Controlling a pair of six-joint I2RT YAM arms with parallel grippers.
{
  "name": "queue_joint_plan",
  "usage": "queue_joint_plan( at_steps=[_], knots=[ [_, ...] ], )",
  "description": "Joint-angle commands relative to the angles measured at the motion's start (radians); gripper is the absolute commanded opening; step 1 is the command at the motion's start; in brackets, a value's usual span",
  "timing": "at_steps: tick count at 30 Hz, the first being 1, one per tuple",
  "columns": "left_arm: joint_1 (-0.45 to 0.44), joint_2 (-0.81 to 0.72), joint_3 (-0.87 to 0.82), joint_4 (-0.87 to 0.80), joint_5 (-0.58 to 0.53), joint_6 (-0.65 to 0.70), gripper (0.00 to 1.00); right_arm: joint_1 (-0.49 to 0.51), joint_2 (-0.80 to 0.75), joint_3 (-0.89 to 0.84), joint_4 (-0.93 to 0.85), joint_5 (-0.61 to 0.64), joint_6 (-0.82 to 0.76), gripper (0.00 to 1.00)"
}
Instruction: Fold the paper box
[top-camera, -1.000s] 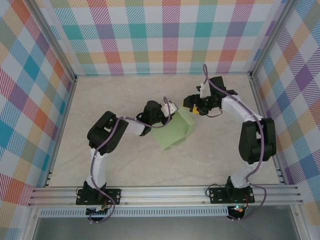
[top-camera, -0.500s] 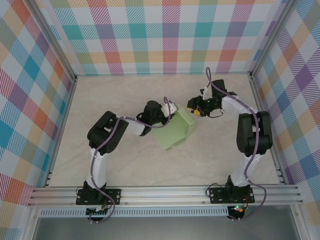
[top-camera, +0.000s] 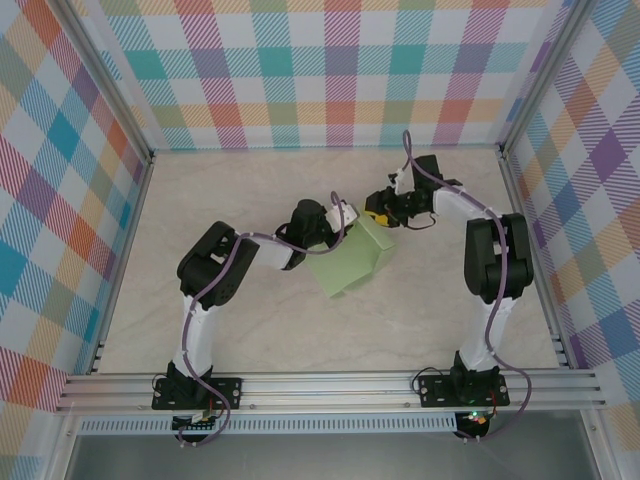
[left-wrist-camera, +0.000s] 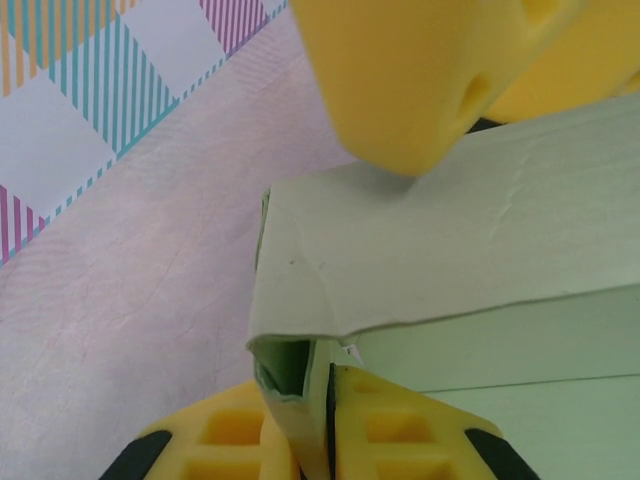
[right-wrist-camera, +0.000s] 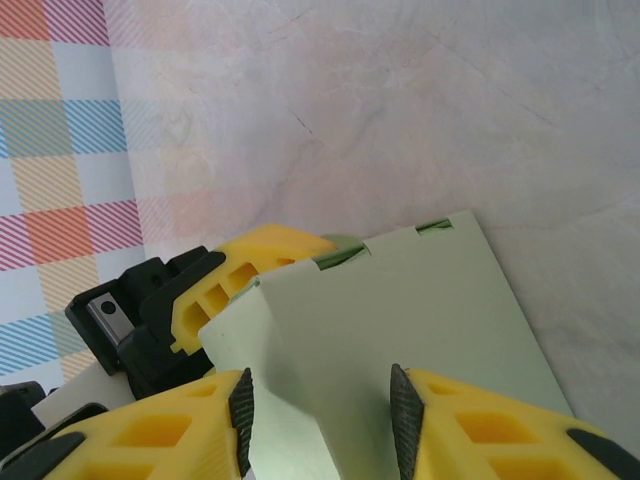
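— Left end effector first: how do its fingers stand?
— Together, pinched on a thin edge of the paper box. The left wrist view has the end effector squeezing a folded strip of the pale green card between its two yellow pads.
— And the arm behind it?
— Bent sharply at the elbow over its own side of the table. The forearm lies low and reaches across to the right, and the wrist ends at the box's far left corner.
— Where is the box from there?
— Right against that end effector, spreading from it toward the arm bases and off to its right. It rests on the table partly folded, with an upper panel overhanging lower ones.
— Right end effector?
— Fingers apart. From its own wrist a green panel lies across the gap between them. One yellow fingertip touches the box's upper panel.
— Its arm?
— The upper link stands up from the base. The forearm runs away from the bases, then the wrist turns left, so it faces the left end effector just across the box's far corner.
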Motion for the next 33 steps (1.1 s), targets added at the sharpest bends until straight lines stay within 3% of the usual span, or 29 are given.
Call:
queue_joint_plan(
  at_steps=[1, 14, 22, 29, 31, 33],
  knots=[
    [-0.014, 0.034, 0.043, -0.065, -0.036, 0.021, 0.13, 0.033, 0.019, 0.035, -0.008, -0.062, 0.003, 0.42],
    [-0.023, 0.045, 0.065, -0.056, -0.07, -0.029, 0.16, 0.089, 0.01, -0.045, 0.107, -0.095, 0.138, 0.41],
    [-0.023, 0.023, 0.033, -0.021, -0.055, -0.033, 0.16, 0.104, -0.021, -0.058, 0.106, -0.037, 0.162, 0.43],
    [-0.003, -0.017, -0.015, -0.021, -0.016, -0.006, 0.32, 0.098, -0.061, -0.049, 0.011, 0.017, 0.096, 0.46],
    [0.011, -0.034, -0.041, 0.0, -0.003, -0.017, 0.43, 0.097, -0.069, -0.041, -0.019, 0.039, 0.067, 0.47],
    [0.028, -0.056, -0.067, 0.019, 0.007, -0.032, 0.46, 0.097, -0.075, -0.025, -0.056, 0.07, 0.046, 0.5]
  ],
)
